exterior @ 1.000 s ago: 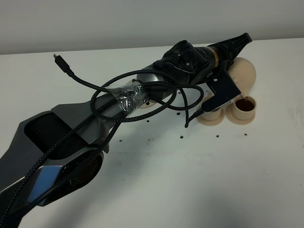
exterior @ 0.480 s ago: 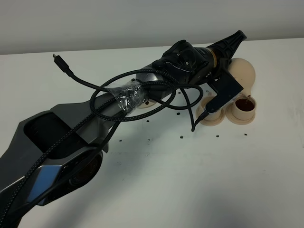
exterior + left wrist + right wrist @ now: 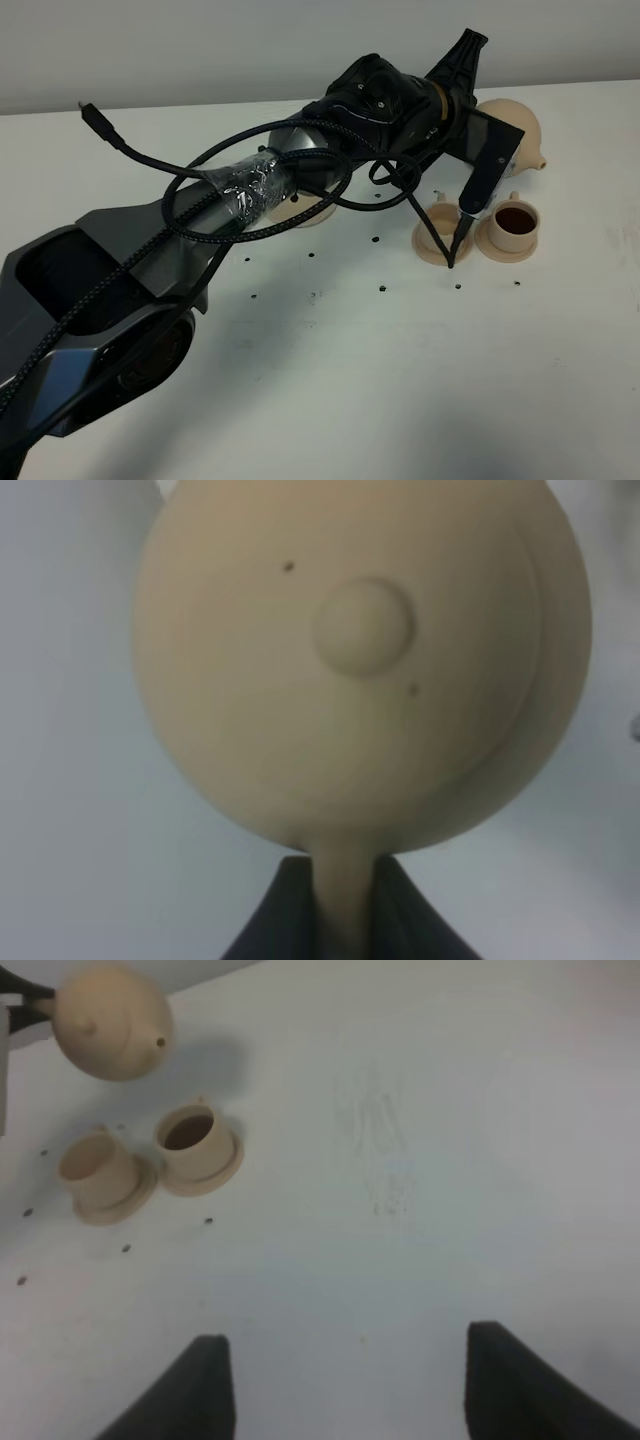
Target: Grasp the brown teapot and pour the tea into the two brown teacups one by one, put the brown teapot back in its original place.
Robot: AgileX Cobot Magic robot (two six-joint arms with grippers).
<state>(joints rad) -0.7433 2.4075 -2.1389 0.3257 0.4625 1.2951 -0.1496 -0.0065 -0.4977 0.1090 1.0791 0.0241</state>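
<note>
White table; one teacup holds dark tea; teapot in left claw

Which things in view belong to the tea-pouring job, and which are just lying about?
Job: brown teapot in left gripper; filled teacup; other teacup; wide saucer.
Lying about: black cable looped over the arm; small holes in the table; right gripper, open and idle.
</note>
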